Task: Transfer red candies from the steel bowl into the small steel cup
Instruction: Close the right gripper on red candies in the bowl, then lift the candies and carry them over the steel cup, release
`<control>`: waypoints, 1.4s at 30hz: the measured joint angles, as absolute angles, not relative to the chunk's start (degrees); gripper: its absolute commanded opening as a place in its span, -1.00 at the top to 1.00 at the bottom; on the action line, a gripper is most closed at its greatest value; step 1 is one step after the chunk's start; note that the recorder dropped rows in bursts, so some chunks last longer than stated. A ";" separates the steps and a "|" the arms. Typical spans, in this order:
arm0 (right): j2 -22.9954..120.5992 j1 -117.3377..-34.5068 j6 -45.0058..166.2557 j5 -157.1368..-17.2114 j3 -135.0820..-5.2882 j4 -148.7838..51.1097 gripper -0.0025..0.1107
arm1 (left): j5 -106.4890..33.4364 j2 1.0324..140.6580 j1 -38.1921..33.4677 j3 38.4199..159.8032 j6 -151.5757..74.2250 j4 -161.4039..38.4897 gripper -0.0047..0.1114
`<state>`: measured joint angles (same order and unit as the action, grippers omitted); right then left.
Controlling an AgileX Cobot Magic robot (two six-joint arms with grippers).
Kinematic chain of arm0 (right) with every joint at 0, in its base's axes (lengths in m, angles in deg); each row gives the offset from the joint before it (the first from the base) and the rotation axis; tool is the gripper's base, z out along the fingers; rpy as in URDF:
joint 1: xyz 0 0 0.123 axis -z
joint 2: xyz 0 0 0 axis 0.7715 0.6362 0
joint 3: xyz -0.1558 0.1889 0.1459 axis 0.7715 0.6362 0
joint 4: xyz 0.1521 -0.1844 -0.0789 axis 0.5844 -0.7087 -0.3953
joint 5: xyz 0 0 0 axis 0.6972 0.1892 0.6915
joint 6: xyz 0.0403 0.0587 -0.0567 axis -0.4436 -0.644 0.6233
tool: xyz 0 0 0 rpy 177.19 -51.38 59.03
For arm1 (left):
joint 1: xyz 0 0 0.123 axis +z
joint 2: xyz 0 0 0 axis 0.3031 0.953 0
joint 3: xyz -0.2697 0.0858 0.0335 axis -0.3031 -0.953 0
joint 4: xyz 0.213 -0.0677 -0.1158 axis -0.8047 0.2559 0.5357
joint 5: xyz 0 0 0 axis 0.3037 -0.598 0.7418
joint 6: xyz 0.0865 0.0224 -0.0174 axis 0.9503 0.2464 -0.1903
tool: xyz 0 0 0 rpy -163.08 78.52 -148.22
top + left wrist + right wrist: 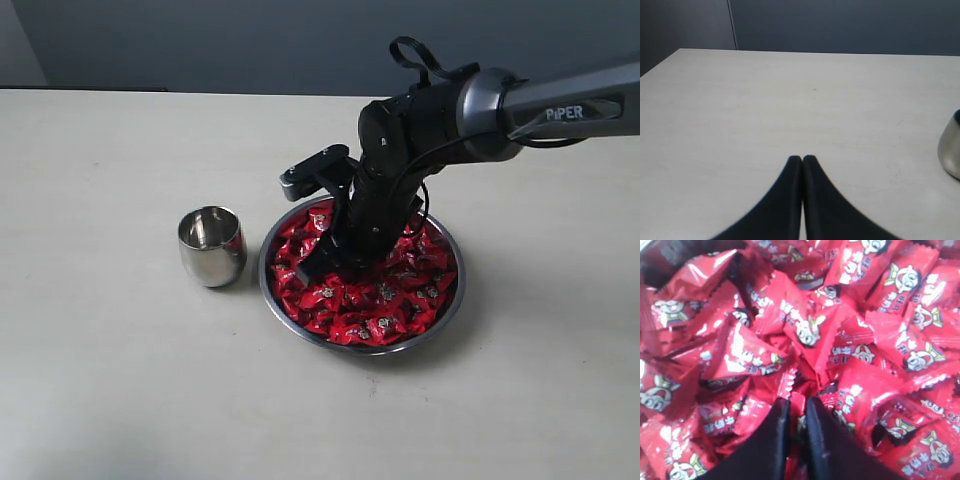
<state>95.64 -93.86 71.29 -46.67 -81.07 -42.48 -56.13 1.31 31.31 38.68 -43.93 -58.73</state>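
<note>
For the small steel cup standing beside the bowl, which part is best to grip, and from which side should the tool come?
Probably the rim wall, from straight above, one finger inside and one outside. The small steel cup stands upright with its mouth open, and its rounded shiny body could slip from a side pinch.

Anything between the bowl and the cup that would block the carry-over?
Nothing visible. Only bare table lies between the steel bowl and the small steel cup, which stands upright, mouth open. The right gripper is down among the red candies.
</note>
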 measured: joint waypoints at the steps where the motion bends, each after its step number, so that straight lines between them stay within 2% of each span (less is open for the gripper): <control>1: 95.64 -93.86 71.29 -46.68 -81.07 -42.61 0.95 | -56.13 1.31 31.31 38.68 -43.93 -58.73 0.91; 30: 85.81 -93.99 70.69 -48.76 -81.18 -43.69 0.96 | -56.13 1.31 31.31 38.68 -43.93 -58.82 0.91; 42: 87.24 -93.99 82.82 -51.00 -93.46 -26.32 0.96 | -56.13 1.31 31.31 38.68 -43.93 -58.82 0.91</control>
